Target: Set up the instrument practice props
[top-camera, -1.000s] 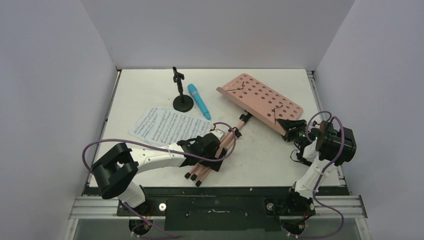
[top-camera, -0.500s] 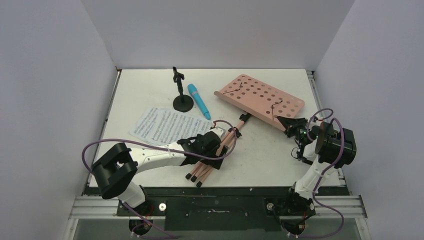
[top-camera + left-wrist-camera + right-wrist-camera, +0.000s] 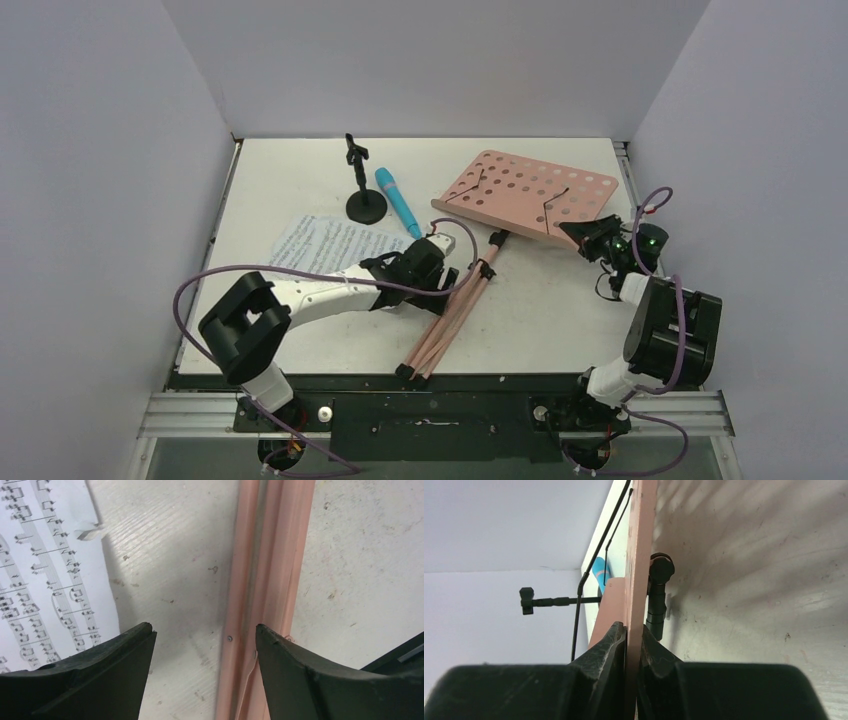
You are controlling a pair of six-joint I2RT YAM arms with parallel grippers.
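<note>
Top: pink music stand point(image 3: 525, 195), plate full of round holes and tilted up, sits right-centre on the table. Its folded legs point(image 3: 450, 320) trail toward the near edge. Right gripper point(image 3: 590, 232) pinches the plate's right corner.
Left wrist: left gripper point(image 3: 204, 635) is spread, straddling the pink legs, with sheet music point(image 3: 45, 570) to the left.
Right wrist: jaws are pressed on the plate's thin edge.

A pink music stand point(image 3: 525, 195) lies on the bench point(image 3: 300, 170), legs folded toward the near edge. The left hand point(image 3: 447, 272) is at its pole, the right hand point(image 3: 588, 233) at its tray's corner.
</note>
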